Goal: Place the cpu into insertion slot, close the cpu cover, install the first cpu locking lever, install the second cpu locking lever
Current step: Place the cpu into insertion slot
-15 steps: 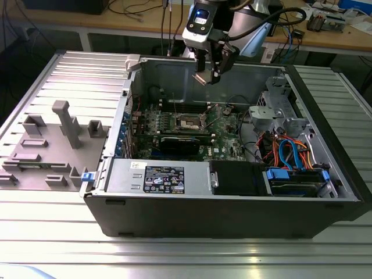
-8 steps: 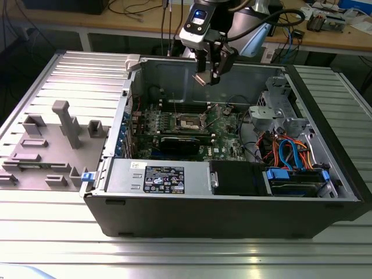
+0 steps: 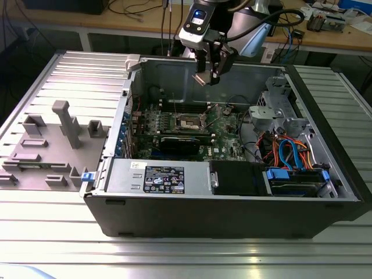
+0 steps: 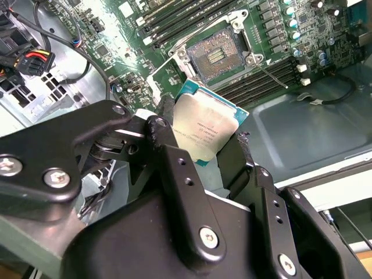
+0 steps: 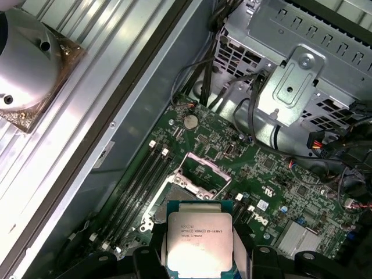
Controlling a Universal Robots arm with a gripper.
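The cpu (image 4: pixel 204 127), a small square chip with a silver-grey top, sits clamped between the black fingers of my gripper (image 4: pixel 203 135). In the exterior view the gripper (image 3: pixel 208 74) hangs above the green board inside the open computer case, with the cpu (image 3: pixel 201 78) at its tip. The insertion slot (image 4: pixel 216 54) lies open below and apart from the chip, its dark contact field bare. In the first wrist view the cpu (image 5: pixel 199 241) hides part of the insertion slot (image 5: pixel 174 189), and the cpu cover (image 5: pixel 200 167) stands tilted up behind it. A thin locking lever (image 4: pixel 272 75) juts out beside the slot.
A long black card (image 3: pixel 185 141) lies just in front of the slot (image 3: pixel 187 122). Memory slots (image 4: pixel 192 14) flank the socket. A metal drive cage (image 5: pixel 302 87) and cable bundles (image 3: pixel 288 152) fill the exterior view's right. A grey fixture (image 3: pixel 64 125) stands outside the case wall (image 3: pixel 174 72).
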